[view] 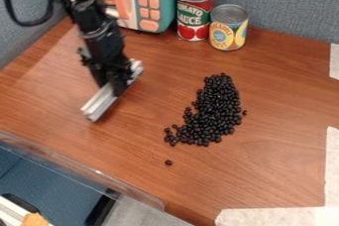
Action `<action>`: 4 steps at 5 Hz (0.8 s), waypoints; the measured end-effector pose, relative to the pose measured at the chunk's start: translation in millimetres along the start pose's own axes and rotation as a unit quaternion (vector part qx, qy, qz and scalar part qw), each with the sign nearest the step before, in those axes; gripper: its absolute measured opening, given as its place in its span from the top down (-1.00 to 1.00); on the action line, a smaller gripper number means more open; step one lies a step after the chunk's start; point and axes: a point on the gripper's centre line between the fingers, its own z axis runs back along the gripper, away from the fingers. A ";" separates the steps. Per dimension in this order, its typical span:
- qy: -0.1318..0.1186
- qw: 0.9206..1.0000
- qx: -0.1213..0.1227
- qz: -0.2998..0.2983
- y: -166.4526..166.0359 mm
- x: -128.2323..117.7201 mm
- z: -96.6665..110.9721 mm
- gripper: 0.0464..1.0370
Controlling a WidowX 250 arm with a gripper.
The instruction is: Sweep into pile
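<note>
You've got the bar (98, 103) in your gripper (118, 89)!
Jaws closed around it, left of the landmark, the black beans (213, 113); those sit in one long heap, with a stray bean (168, 162) just below them.

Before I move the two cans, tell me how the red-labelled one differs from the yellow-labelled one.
The red-labelled can is taller; the yellow-labelled can is shorter. The red-labelled can stands right beside the toy microwave, while the yellow-labelled can is on its far side from that toy and slightly nearer the camera. Both stand upright with silvery metal tops.
</note>
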 end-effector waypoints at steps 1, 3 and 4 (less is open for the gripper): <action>0.006 1.000 0.012 -0.007 8.7 -3.5 -4.6 0.35; 0.032 0.998 0.045 -0.009 -0.9 -3.3 16.8 -0.41; 0.038 0.998 0.052 -0.006 -4.1 -5.3 33.9 -0.91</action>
